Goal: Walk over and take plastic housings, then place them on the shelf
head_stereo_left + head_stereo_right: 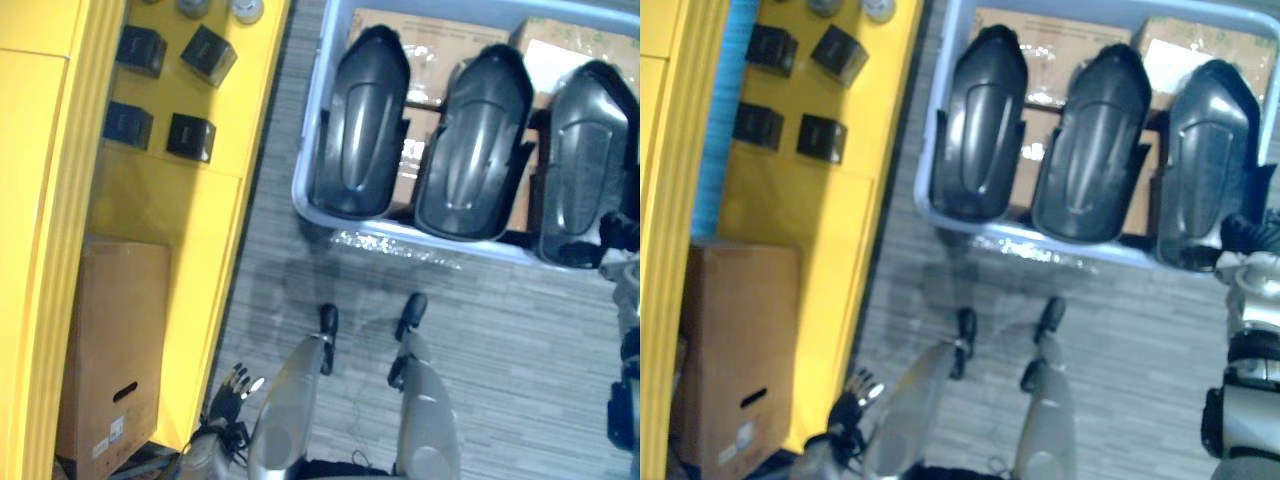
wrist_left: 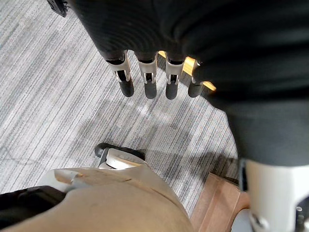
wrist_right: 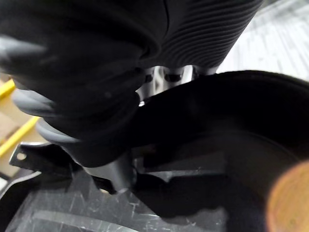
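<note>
- Three black plastic housings stand side by side in a pale blue bin (image 1: 312,160): the left housing (image 1: 358,120), the middle housing (image 1: 472,140) and the right housing (image 1: 590,160). They lean with their rounded backs up against cardboard cartons (image 1: 430,40), which probably keeps each one apart and easy to lift out singly.
- The right hand (image 1: 1246,234) is at the near lower edge of the right housing. In the right wrist view the dark ribbed cover sits tight against that housing's black rim. The rim hides the contact, so I cannot tell whether the hand is gripping it or only reaching in.
- The low approach at the rim suits the shape, in my judgement. The smooth domed back offers no purchase, while the edge gives something to hook.
- The left hand (image 2: 146,77) hangs by the robot's side over the grey carpet (image 1: 500,330), relaxed, uncurled and holding nothing. This keeps it clear of the reach.
- To the left stands the yellow shelf unit (image 1: 230,140), with small black blocks (image 1: 208,52) and a brown cardboard box (image 1: 115,340) on one level.
- No housing is on the shelf yet; the pick-up looks like the step in hand.
</note>
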